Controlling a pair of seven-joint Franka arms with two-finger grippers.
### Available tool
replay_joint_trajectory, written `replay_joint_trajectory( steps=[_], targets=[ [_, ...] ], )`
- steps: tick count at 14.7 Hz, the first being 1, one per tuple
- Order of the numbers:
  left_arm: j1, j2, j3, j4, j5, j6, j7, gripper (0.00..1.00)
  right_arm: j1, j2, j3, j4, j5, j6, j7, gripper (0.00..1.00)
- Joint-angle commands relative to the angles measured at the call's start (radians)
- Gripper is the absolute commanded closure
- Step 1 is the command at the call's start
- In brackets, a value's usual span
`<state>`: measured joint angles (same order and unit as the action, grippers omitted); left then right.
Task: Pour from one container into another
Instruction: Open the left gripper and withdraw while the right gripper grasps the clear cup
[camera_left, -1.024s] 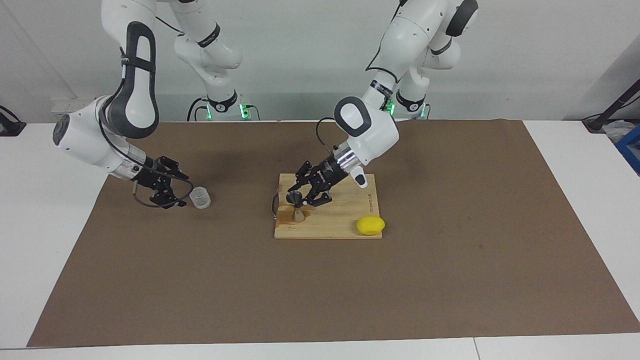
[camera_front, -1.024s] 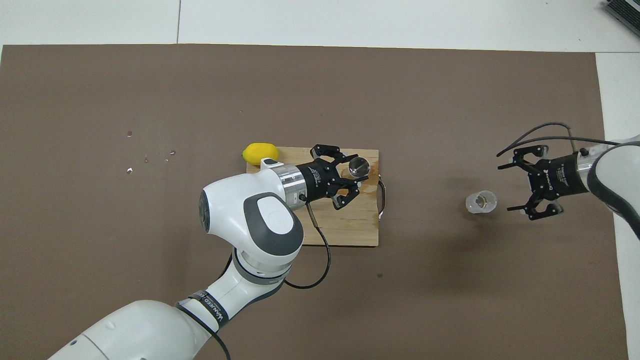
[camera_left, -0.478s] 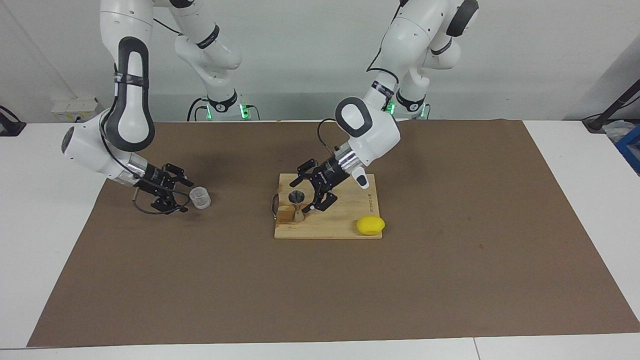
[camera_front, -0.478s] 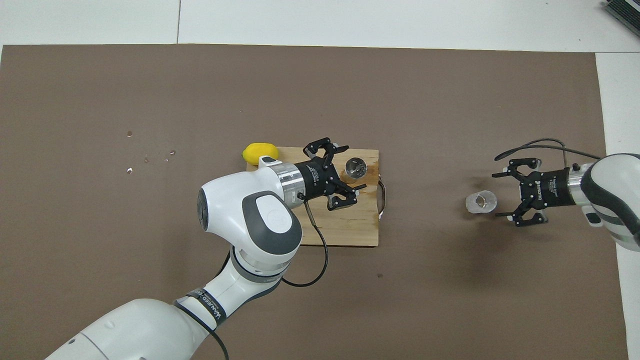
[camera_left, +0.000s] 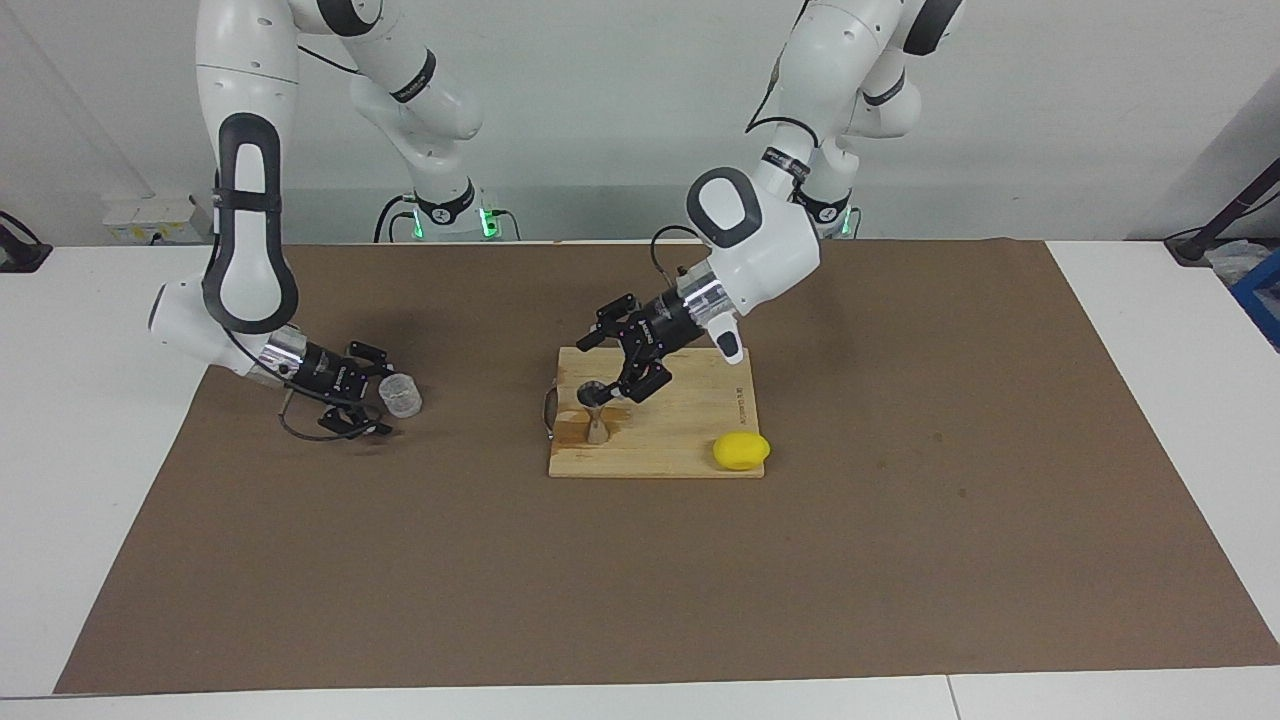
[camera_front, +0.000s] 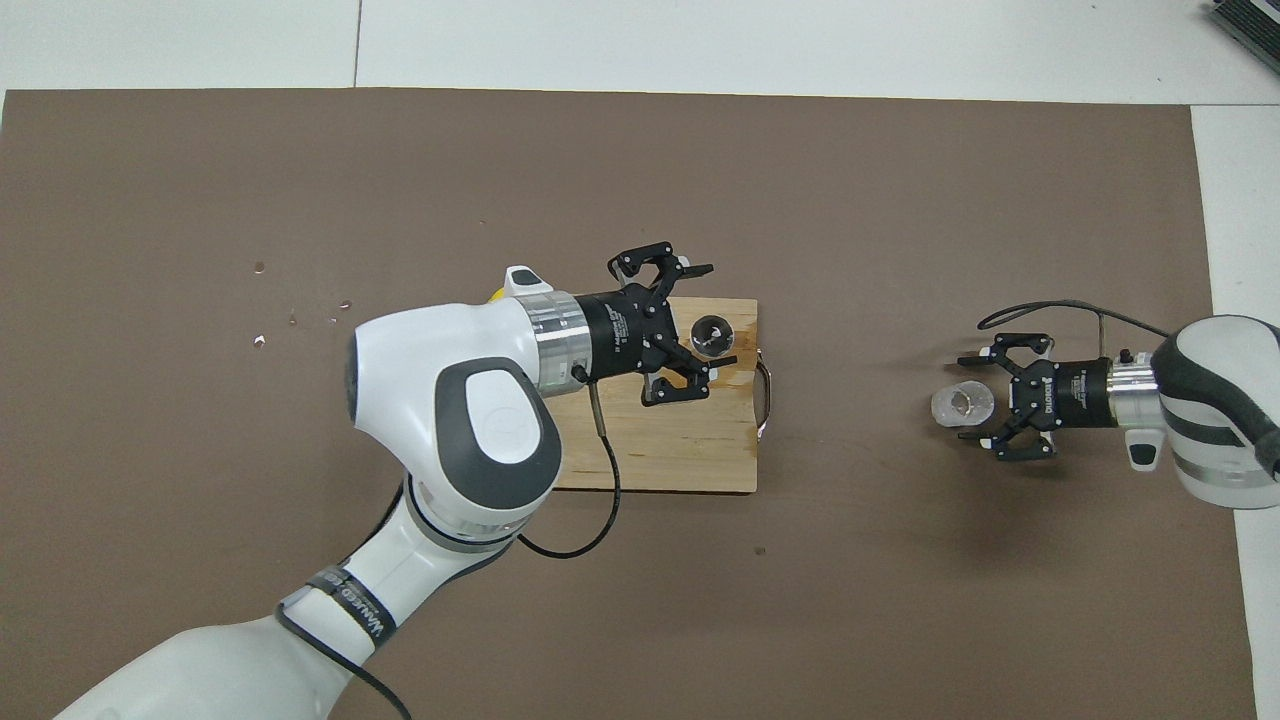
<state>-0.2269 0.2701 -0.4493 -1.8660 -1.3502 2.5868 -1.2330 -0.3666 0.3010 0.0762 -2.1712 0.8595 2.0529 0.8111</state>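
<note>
1. The desk (camera_left: 1150, 330) is white and smooth, with a wide matte brown mat (camera_left: 900, 560) spread flat over most of it.
2. A rectangular wooden board (camera_left: 690, 440) with pale grain lies on the mat near the middle; a thin metal loop handle sticks out of its edge toward the right arm's end.
3. The jigger (camera_left: 595, 410) (camera_front: 714, 335), silvery steel and hourglass-shaped with 2 cones meeting at a narrow waist, stands upright on the board at the corner toward the right arm's end. A darker wet-looking patch marks the wood around it.
4. A smooth oval yellow lemon (camera_left: 741, 450) rests at the board's corner toward the left arm's end, farther from the robots than the jigger.
5. The left gripper (camera_left: 612, 362) (camera_front: 690, 320) hangs over the board just beside the jigger. Its black jaws are spread wide, hold nothing, and are clear of the steel.
6. The cup (camera_left: 401, 394) (camera_front: 962, 404), clear, stubby and cylindrical with ribbed sides, stands upright on the mat toward the right arm's end, well apart from the board.
7. The right gripper (camera_left: 368, 400) (camera_front: 985, 402) sits low, just beside the cup, its jaws wide apart on either side of the cup's near edge, gripping nothing.
8. A few small pale specks (camera_front: 300, 310) dot the mat toward the left arm's end.
</note>
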Motion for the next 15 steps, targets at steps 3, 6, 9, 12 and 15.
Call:
replay_joint_trajectory(
  steps=[3, 6, 9, 12, 15],
  targets=[
    [0.164, -0.117, 0.006, -0.055, 0.346, -0.165, -0.017, 0.0, -0.005, -0.025, 0.01, -0.048, 0.079, 0.007, -0.061, 0.0],
    [0.234, -0.13, 0.007, -0.032, 0.612, -0.165, -0.017, 0.0, -0.008, -0.026, 0.011, -0.048, 0.081, 0.001, -0.061, 0.07],
    [0.316, -0.166, 0.018, -0.03, 0.643, -0.174, -0.011, 0.0, -0.017, -0.026, 0.011, -0.047, 0.081, -0.019, -0.061, 0.41],
    [0.408, -0.192, 0.018, -0.027, 0.784, -0.185, 0.0, 0.0, -0.025, -0.028, 0.01, -0.041, 0.096, -0.036, -0.052, 0.89],
    [0.426, -0.206, 0.018, -0.027, 0.935, -0.2, 0.001, 0.0, -0.022, -0.039, 0.01, -0.033, 0.096, -0.036, -0.04, 1.0]
  ],
)
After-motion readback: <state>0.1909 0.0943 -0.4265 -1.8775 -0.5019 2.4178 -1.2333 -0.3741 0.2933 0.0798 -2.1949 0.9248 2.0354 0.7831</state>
